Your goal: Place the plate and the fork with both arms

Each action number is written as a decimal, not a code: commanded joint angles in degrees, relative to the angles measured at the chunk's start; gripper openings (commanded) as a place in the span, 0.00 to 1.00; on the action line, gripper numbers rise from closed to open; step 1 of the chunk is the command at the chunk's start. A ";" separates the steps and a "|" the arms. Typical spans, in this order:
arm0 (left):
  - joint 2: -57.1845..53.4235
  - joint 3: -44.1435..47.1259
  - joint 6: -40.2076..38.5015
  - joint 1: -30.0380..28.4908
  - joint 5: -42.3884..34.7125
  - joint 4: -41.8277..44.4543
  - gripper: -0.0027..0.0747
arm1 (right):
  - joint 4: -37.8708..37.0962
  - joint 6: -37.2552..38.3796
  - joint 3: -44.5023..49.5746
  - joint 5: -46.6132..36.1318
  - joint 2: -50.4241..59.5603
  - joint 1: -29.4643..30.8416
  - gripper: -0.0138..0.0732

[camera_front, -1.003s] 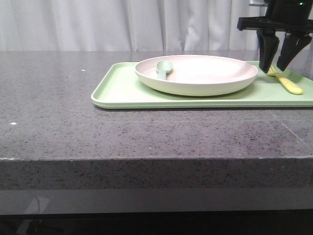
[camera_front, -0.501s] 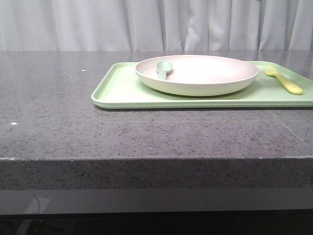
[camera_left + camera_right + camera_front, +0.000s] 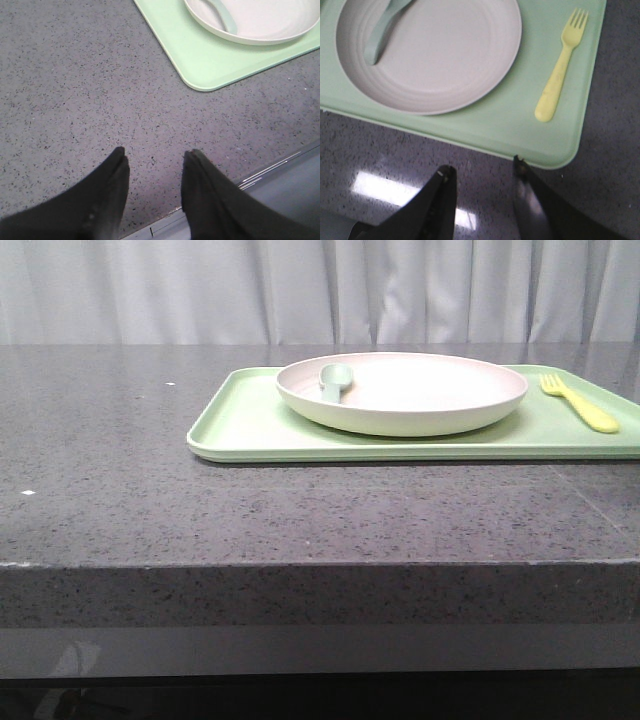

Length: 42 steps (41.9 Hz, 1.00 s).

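Speckled grey stone table: bare beneath the left black pincer, whose jaws stand apart with nothing between them, over the table's near edge. Flat rectangular light-green tray: ahead of that pincer, well apart. Large round pinkish-cream matte plate: seated on the tray, apparently its set place; grey-green spoon lying inside it. Small yellow plastic fork: flat on the tray just beside the plate, tines pointing away, laid like a place setting. Right black pincer: jaws parted, empty, over the table just short of the tray's near rim.
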<state>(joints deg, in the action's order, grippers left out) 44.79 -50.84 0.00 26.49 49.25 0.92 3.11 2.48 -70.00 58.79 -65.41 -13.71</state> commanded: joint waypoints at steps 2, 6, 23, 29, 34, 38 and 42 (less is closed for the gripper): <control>-0.35 -1.46 -0.39 -0.19 -3.73 -0.50 0.37 | -0.69 -0.80 5.82 -3.62 9.03 0.13 0.52; -0.35 -1.46 -0.39 -0.19 -3.73 -0.50 0.37 | -0.69 -0.80 11.06 -3.88 15.61 0.13 0.52; -0.35 -1.46 -0.39 -0.19 -3.73 -0.50 0.37 | -0.77 -0.80 24.87 -8.59 38.97 0.13 0.52; -0.35 -1.46 -0.39 -0.19 -3.73 -0.50 0.37 | -0.77 -0.80 25.33 -8.77 42.00 0.13 0.52; -0.35 -1.46 -0.39 -0.19 -3.73 -0.50 0.37 | -0.77 -0.80 25.44 -8.72 42.00 0.13 0.52; -0.35 -1.46 -0.39 -0.19 -3.73 -0.50 0.37 | -0.77 -0.80 25.78 -8.78 42.00 0.13 0.52; -0.35 -1.46 -0.39 -0.19 -3.73 -0.50 0.37 | -0.72 -0.75 25.83 -8.54 42.00 0.13 0.52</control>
<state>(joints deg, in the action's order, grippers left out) 44.79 -50.84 0.00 26.49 49.25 0.92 2.97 2.28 -43.04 54.54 -22.91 -13.71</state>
